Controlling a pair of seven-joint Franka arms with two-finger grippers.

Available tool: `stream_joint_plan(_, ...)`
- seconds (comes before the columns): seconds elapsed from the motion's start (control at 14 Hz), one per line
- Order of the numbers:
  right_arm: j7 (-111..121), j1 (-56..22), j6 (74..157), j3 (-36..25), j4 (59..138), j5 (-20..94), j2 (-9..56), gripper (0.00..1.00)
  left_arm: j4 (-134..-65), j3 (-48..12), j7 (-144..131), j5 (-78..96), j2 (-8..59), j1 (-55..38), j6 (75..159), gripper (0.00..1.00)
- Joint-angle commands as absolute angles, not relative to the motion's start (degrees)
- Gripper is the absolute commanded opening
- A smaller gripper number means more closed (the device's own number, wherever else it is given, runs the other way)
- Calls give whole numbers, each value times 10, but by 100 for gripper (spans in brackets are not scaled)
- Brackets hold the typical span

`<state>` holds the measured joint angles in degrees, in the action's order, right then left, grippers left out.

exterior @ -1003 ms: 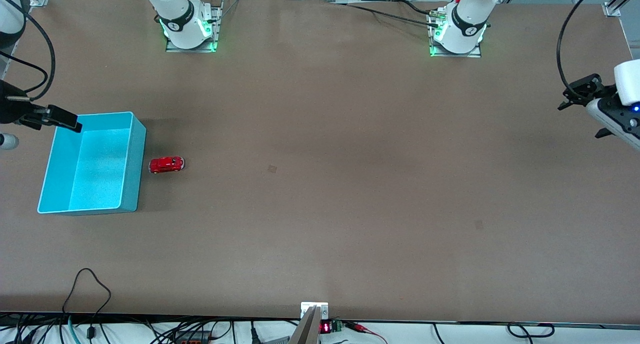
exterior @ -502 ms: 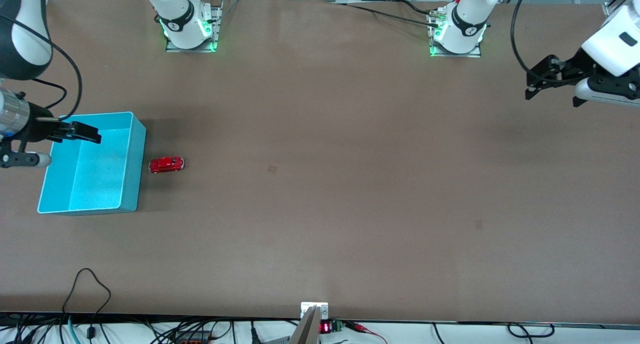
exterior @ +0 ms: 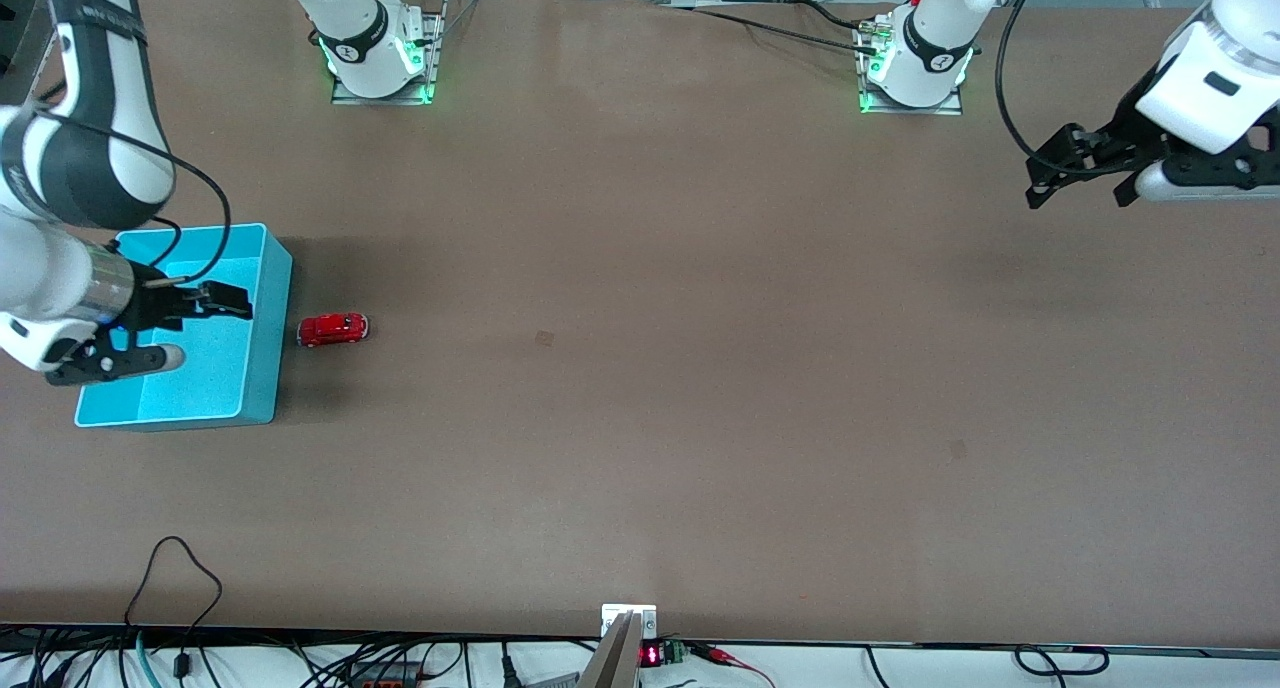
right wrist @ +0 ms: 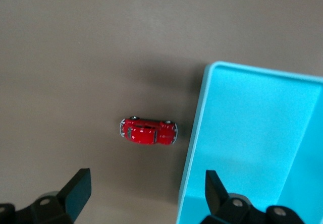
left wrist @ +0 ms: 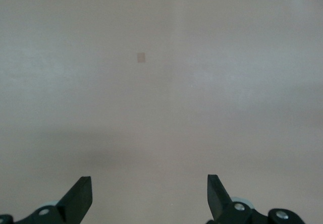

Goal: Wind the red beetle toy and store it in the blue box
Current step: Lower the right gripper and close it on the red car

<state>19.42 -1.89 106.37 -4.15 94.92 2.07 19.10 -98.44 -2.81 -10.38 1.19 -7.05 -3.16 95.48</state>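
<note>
The right gripper (exterior: 230, 303) hangs over the blue box (exterior: 262, 368), above the box wall that faces the toy, its two fingers spread apart with nothing between them. In the right wrist view, the same gripper (right wrist: 146, 196) shows both black fingertips (right wrist: 78, 187) wide of each other, one over bare table and the other over the box's interior. The blue box (right wrist: 194, 148) sits at the right arm's end of the table, open-topped, with a thin paler rim and plain walls; no writing can be read on it.

The red beetle toy (exterior: 333, 329) stands on its wheels on the table (exterior: 640, 368), just beside the box's outer wall but apart from it, and just past the right gripper's fingertips toward the left arm's end. In the right wrist view the toy (right wrist: 148, 131) lies between the two fingers' lines, lengthwise toward the box wall. No lettering on it is legible.

From the toy, the brown table runs bare toward the left arm's end.

The left gripper (exterior: 1040, 178) waits in the air over that end of the table, well apart from toy and box. Its fingers (left wrist: 81, 196) stand apart and hold nothing, with only plain tabletop beneath.
</note>
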Motion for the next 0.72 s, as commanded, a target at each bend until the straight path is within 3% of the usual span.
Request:
stream_joint_plan(0.0, 315, -21, 1144, -31, 1021, 27, 182, 100, -998, -17, -114, 8, -84, -30, 945, 100)
stream_joint_plan(0.29, 589, -23, 1244, -23, 1094, 24, 185, 100, -964, -24, -111, 7, -59, -15, 944, 100)
stream_joint_plan(0.65, 715, -35, 1258, -14, 1153, -55, 192, 100, -953, -25, -111, 5, -44, -14, 934, 100)
